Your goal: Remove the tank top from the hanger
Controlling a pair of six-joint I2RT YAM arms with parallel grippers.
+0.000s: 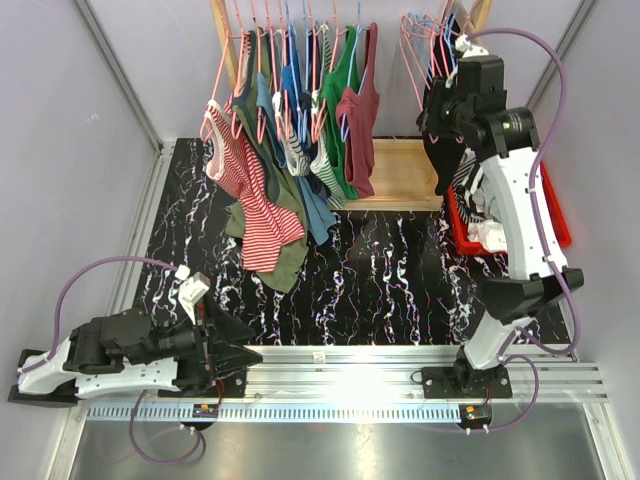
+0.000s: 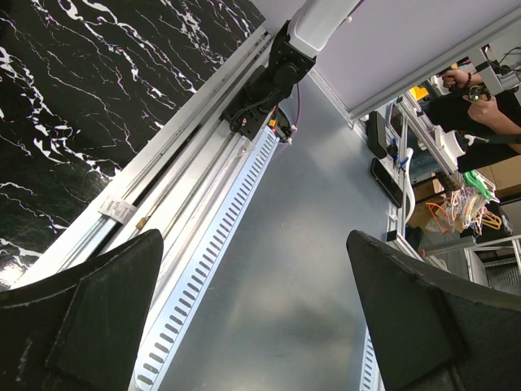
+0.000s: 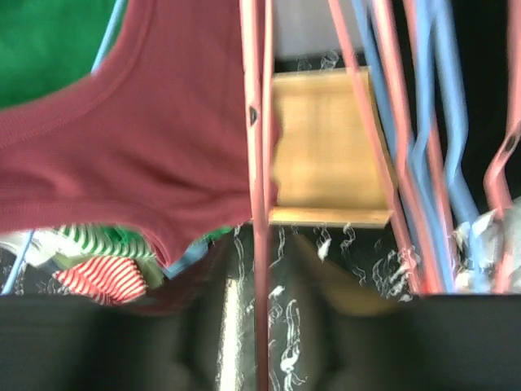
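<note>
A maroon tank top [image 1: 358, 130] hangs at the right end of the row of clothes on the rack, and it fills the upper left of the right wrist view [image 3: 146, 147]. A pink hanger [image 3: 259, 163] runs straight down between my right gripper's [image 3: 269, 342] blurred fingers, which stand slightly apart on either side of it. From above, the right gripper [image 1: 432, 125] is raised at the rack, at a bunch of hangers right of the tank top. My left gripper [image 1: 245, 355] hovers by the near rail, wide open and empty [image 2: 254, 236].
Several other garments hang left of the tank top, among them a red-striped one [image 1: 255, 195] drooping onto the black marbled table [image 1: 400, 280]. The rack's wooden base [image 1: 405, 172] lies at the back. A red bin [image 1: 556, 222] with clothes stands at the right.
</note>
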